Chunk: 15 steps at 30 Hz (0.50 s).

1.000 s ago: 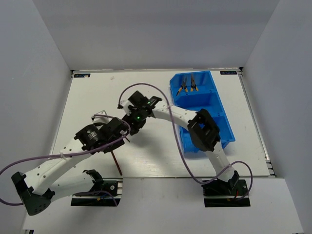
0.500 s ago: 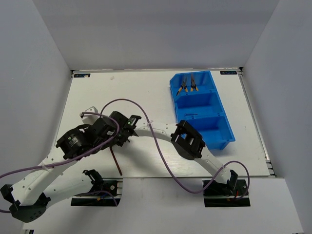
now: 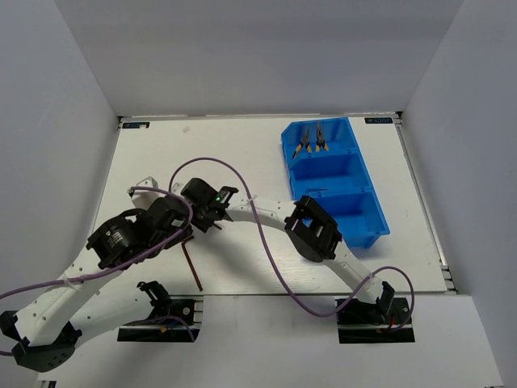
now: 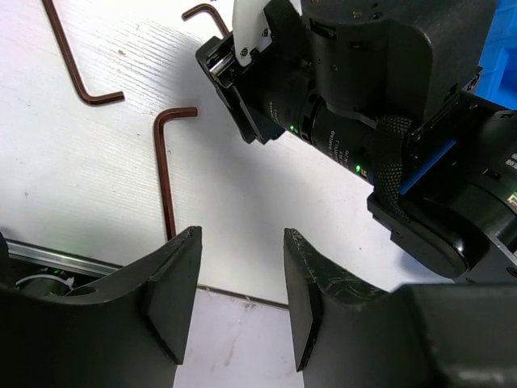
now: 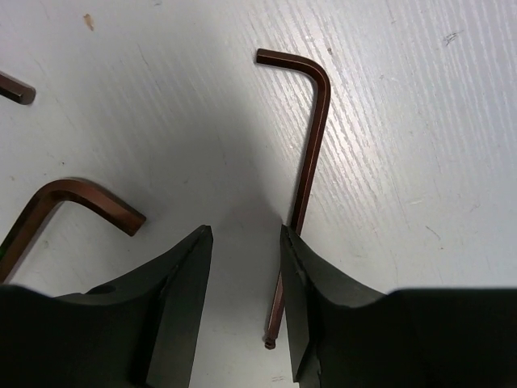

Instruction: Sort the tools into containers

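Three dark L-shaped hex keys lie on the white table: one [image 4: 166,174] just beyond my left gripper, one [image 4: 73,61] farther left, one [image 4: 206,12] partly hidden by the right gripper's body. My right gripper [image 5: 242,307] is open and low over the table. One hex key [image 5: 311,137] runs under its right finger, another [image 5: 65,202] lies left of it. My left gripper [image 4: 242,299] is open and empty. The blue bin [image 3: 367,218] holds two pliers [image 3: 311,141] in its far compartment and thin tools [image 3: 317,192] in the middle one.
The two arms crowd together at the table's left-centre, the right gripper [image 3: 199,212] beside the left gripper [image 3: 179,230]. A long hex key [image 3: 191,263] reaches toward the table's near edge. Purple cables loop over both arms. White walls enclose the table.
My right arm has swung left and toward the near edge, coming down over the hex keys. My left arm has risen a little. Both grippers stay open.
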Tool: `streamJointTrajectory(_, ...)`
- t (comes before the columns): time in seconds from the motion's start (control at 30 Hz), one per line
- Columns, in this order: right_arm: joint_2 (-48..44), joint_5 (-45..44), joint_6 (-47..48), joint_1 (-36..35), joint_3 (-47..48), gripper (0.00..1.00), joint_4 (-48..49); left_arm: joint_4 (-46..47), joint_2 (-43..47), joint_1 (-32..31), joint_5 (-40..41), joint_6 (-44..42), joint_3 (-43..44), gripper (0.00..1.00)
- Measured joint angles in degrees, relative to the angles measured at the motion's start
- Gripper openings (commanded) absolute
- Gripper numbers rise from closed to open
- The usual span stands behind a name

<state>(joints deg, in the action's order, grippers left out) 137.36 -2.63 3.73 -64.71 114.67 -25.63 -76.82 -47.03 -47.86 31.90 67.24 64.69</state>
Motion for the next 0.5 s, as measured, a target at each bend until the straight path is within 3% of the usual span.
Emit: streamJointTrajectory(0.5, -4.5, 3.3, 2.9, 1.4, -4.9, 0.41, 4.0, -0.1, 1.1, 0.0, 0.3, -0.2, -0.9, 0.55)
